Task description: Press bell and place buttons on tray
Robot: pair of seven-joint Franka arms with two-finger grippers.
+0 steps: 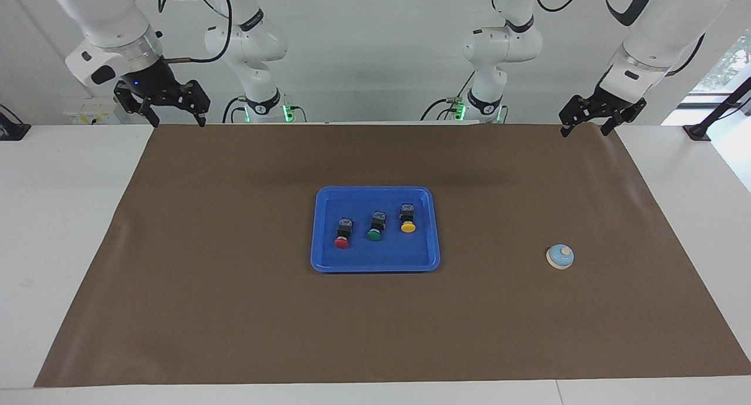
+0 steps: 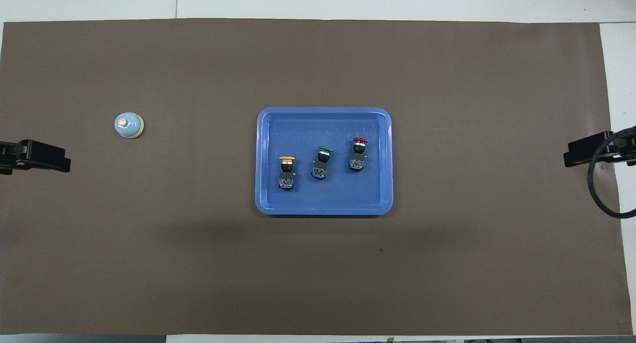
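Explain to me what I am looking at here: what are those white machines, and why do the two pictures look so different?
They are two robot arms at one table. One picture is taken from across the table, facing them; the other looks down from above their own end, so its sides are swapped.

On the brown mat lies a blue tray holding three push buttons: red, green and yellow. A small blue bell stands alone toward the left arm's end.

Each arm ends in a black pincer. The left pincer and the right pincer both hang open and empty over the middle of the mat's left and right edges. Nothing is held.
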